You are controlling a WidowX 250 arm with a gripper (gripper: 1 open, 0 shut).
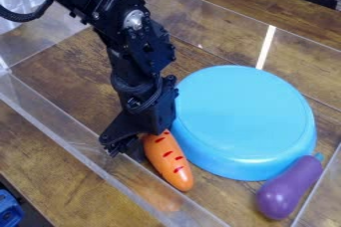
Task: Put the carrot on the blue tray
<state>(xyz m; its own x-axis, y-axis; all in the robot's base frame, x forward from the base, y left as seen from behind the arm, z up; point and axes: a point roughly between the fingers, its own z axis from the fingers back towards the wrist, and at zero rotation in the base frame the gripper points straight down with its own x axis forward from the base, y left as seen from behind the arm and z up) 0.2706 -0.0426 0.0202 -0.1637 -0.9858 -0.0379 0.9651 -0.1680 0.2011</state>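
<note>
The gripper (pixel 134 138) sits low over the carrot's (pixel 168 161) leafy end beside the tray (pixel 246 121), apparently for grasping; whether its jaws are clenched is unclear.

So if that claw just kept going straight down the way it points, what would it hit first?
Probably the carrot: the gripper points down at its leafy end, beside the blue tray. Depth is hard to judge.
</note>
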